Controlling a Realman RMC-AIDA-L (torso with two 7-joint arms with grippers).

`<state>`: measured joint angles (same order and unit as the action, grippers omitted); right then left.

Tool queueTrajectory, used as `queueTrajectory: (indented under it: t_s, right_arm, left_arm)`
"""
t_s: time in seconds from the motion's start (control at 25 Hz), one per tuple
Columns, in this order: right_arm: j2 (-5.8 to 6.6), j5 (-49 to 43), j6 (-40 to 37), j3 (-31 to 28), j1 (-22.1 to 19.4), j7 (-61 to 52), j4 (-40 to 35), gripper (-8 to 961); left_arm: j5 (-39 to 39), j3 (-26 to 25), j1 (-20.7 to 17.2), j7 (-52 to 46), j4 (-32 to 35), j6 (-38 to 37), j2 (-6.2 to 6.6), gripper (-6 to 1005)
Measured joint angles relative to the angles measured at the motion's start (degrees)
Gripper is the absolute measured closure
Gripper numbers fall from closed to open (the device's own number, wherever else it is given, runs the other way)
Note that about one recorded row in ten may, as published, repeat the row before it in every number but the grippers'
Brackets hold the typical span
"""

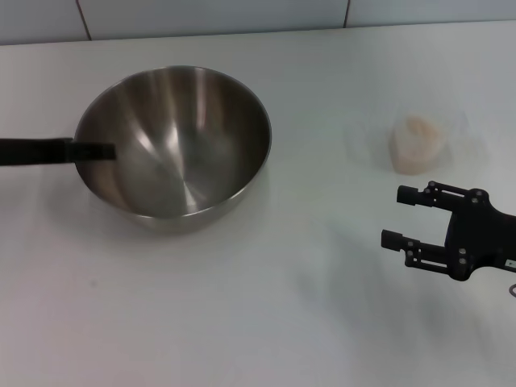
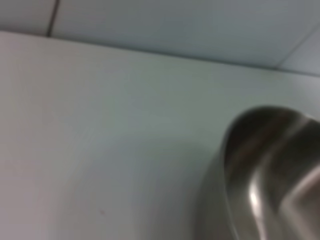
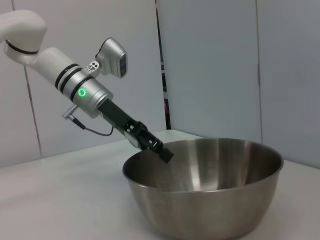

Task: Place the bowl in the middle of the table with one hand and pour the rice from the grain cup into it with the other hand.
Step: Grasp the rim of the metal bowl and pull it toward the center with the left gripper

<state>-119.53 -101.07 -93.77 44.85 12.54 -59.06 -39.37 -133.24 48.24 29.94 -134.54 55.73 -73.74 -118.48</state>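
Observation:
The steel bowl stands on the white table, left of the middle. My left gripper comes in from the left and is shut on the bowl's left rim, one finger inside the bowl. The right wrist view shows the bowl and that gripper on its rim. The left wrist view shows part of the bowl. The clear grain cup holds a heap of rice at the right back. My right gripper is open and empty, a little in front of the cup.
The table's back edge meets a grey tiled wall. The left arm reaches in from the left over the table. Bare table lies between the bowl and the cup.

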Motion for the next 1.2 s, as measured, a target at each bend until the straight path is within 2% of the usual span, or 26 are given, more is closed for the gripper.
queueTrajectory:
  t_s: [0.44, 0.52, 0.6, 0.88, 0.96, 1.2]
  right_arm:
    - [0.00, -0.01, 0.09, -0.03, 0.32, 0.00, 0.08, 267]
    - [0.01, -0.01, 0.12, -0.03, 0.32, 0.00, 0.09, 268]
    - [0.06, -0.01, 0.17, -0.03, 0.30, 0.00, 0.08, 269]
    - [0.09, -0.01, 0.17, -0.02, 0.23, 0.00, 0.08, 273]
    - [0.09, -0.01, 0.17, -0.04, 0.11, 0.00, 0.08, 274]
    - [0.09, -0.01, 0.17, -0.45, 0.01, 0.00, 0.08, 277]
  left_arm:
    - [0.08, 0.97, -0.21, 1.66, -1.03, 1.36, 0.04, 213]
    - [0.18, 1.85, -0.29, 3.60, -1.08, 1.36, 0.03, 224]
    - [0.00, 5.19, -0.29, 4.43, -1.12, 2.00, -0.03, 236]
    - [0.04, 5.92, 0.10, 3.84, -1.28, 2.44, -0.06, 485]
    - [0.21, 5.61, 0.12, 3.79, -1.27, 2.45, -0.07, 697]
    - [0.47, 5.52, 0.09, 3.70, -1.16, 2.47, -0.04, 802]
